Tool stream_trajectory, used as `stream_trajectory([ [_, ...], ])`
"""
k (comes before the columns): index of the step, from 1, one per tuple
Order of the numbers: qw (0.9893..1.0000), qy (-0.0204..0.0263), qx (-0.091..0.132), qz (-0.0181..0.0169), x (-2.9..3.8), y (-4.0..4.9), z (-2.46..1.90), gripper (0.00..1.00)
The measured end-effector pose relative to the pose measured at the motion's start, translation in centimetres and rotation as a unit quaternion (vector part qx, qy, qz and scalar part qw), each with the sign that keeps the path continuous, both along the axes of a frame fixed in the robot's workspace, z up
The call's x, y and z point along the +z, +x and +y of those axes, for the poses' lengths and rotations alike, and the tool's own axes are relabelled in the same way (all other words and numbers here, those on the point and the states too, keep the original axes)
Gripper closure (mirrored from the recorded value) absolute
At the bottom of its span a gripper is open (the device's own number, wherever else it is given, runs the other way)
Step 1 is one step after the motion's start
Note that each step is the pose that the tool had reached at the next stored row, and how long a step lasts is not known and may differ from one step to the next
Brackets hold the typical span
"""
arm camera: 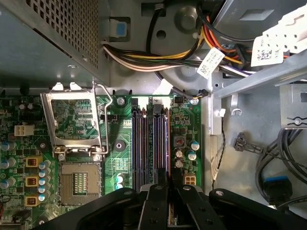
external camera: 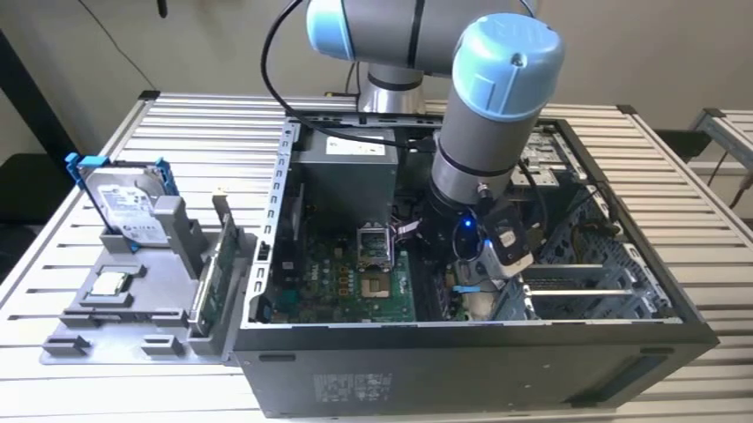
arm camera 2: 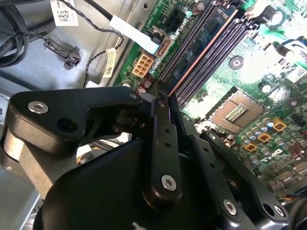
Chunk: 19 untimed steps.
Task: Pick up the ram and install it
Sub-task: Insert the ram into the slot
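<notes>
The black end effector [arm camera 2: 162, 98] has its fingers drawn nearly together, pinching the near end of the long blue-black ram [arm camera 2: 196, 45], which stands in a slot on the green motherboard [arm camera: 120, 124]. The print on the white cable label [arm camera 2: 63, 12] is too small to read.

In the exterior view the arm [external camera: 482, 132] covers the jaws and part of the green board [external camera: 353, 286]. In the first wrist view the black gripper [arm camera: 163, 184] body hides the memory slots' [arm camera: 151, 143] near ends, but the second wrist view shows that it grips the ram.
</notes>
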<state>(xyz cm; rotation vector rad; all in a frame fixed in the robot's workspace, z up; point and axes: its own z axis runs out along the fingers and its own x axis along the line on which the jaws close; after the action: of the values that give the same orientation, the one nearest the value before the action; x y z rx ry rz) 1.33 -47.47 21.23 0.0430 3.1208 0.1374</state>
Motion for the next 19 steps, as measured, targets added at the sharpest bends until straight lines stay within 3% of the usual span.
stream_trajectory([
  [15,1.0,0.0,0.0,0.0,-0.04,0.0,0.0,0.85],
  [19,1.0,0.0,0.0,0.0,-0.05,0.0,0.0,0.78],
])
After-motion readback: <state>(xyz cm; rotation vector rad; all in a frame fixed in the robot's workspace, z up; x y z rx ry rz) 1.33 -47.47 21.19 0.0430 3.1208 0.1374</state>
